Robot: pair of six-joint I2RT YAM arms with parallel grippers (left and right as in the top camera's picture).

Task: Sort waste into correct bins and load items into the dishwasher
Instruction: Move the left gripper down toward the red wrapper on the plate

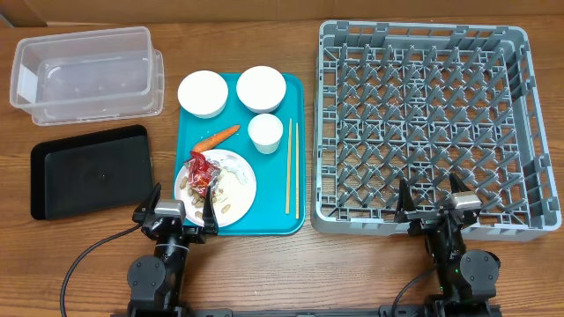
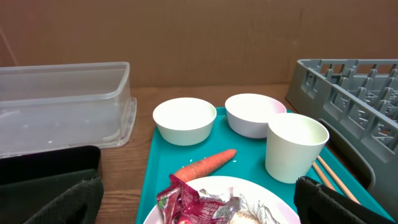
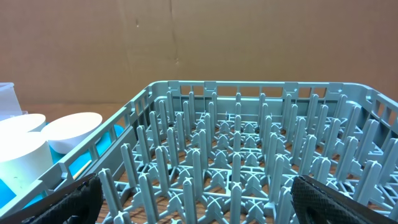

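Wrapper (image 1: pixel 203 170) and crumbs (image 1: pixel 225 207) lie on the plate (image 1: pixel 240 180), carrot (image 1: pixel 217 137) just beside it on the teal tray (image 1: pixel 271 198); left hand (image 1: pixel 176 211) and right hand (image 1: pixel 431 204) are both spread apart.

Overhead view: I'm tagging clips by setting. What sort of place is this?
Probably a lab bench staged for dish clearing, not a real kitchen: a wooden table, a plain cardboard backdrop, and a grey dish rack beside a teal tray.
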